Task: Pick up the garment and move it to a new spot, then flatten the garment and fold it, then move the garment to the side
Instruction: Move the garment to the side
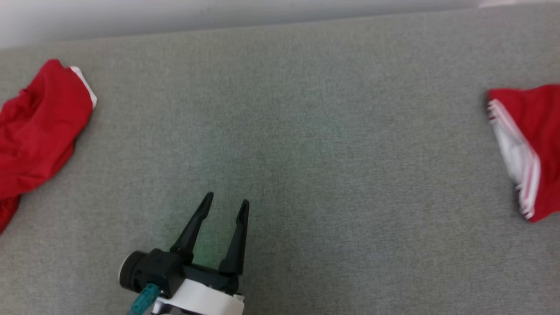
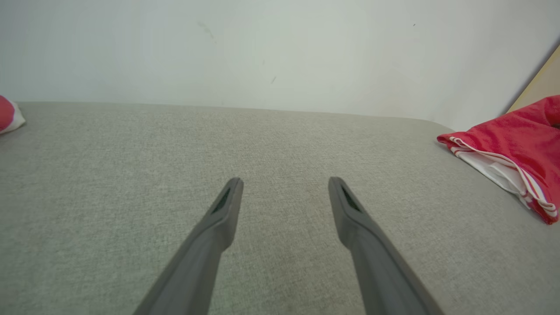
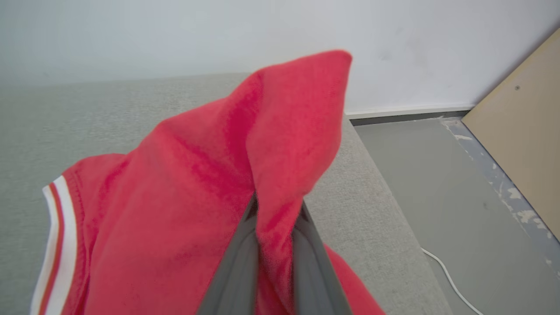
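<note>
Light: I read bright, even, diffuse | shadows: thin, soft beside red garment (image 1: 538,131) | head view: slightly soft, greenish cast mid-frame | wrist views: edges bowed, garment near lens blurred

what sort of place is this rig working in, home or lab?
Likely a bare indoor test room, not a furnished home. Work surface is a wide grey fabric-covered platform against a plain white wall; beside it, grey floor with a loose white cable and a tan board.
</note>
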You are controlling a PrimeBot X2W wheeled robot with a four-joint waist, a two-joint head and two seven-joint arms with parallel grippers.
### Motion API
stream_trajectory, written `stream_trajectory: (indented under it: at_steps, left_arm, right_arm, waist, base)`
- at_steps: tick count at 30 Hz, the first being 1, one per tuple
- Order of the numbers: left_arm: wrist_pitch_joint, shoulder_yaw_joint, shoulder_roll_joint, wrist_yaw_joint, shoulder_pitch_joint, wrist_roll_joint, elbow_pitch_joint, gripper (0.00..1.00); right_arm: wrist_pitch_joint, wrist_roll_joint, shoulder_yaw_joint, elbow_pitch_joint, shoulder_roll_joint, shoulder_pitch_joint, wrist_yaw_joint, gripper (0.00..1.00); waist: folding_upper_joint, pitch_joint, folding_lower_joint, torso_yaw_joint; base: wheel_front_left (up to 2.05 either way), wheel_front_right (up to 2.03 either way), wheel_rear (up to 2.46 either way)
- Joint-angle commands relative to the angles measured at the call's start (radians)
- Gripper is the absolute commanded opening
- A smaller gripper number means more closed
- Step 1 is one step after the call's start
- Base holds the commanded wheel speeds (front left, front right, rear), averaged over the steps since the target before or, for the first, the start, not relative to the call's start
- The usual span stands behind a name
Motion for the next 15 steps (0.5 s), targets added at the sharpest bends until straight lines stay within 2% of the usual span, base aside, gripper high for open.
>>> stream_trajectory:
  at_steps: [1, 6, 7, 9, 10, 15]
  left_arm:
    - [0.0, 0.0, 0.004, 0.0, -0.015, 0.009, -0.009, 1.0]
    - [0.0, -0.014, 0.004, -0.007, -0.041, 0.019, -0.035, 1.0]
    - [0.0, -0.016, 0.004, -0.006, -0.047, 0.02, -0.037, 1.0]
    - [0.0, -0.02, 0.004, -0.005, -0.052, 0.02, -0.038, 1.0]
    - [0.0, -0.022, 0.004, -0.003, -0.055, 0.019, -0.037, 1.0]
    - [0.0, -0.025, 0.004, 0.01, -0.053, 0.003, -0.04, 1.0]
  right_arm:
    - [-0.008, -0.008, -0.006, 0.013, -0.011, -0.023, -0.001, 0.0]
    - [-0.029, -0.088, -0.034, 0.12, -0.024, -0.099, -0.001, 0.0]
    - [-0.041, -0.107, -0.043, 0.145, -0.026, -0.116, -0.001, 0.07]
    - [-0.069, -0.145, -0.057, 0.198, -0.019, -0.147, -0.001, 0.63]
    - [-0.083, -0.167, -0.061, 0.221, -0.012, -0.157, -0.001, 1.0]
    - [-0.161, -0.259, -0.077, 0.323, 0.005, -0.208, -0.001, 1.0]
  waist:
    - [-0.0001, 0.045, -0.0002, 0.018]
    - [-0.0001, 0.091, -0.0002, 0.033]
    - [-0.0001, 0.097, -0.0002, 0.035]
    - [-0.0001, 0.105, -0.0002, 0.038]
    - [-0.0001, 0.107, -0.0002, 0.038]
    - [-0.0001, 0.096, -0.0002, 0.026]
  base:
    - [0.0, 0.0, 0.0]
    - [0.0, 0.0, 0.0]
    - [0.0, 0.0, 0.0]
    - [0.0, 0.0, 0.0]
    - [0.0, 0.0, 0.0]
    - [0.0, 0.0, 0.0]
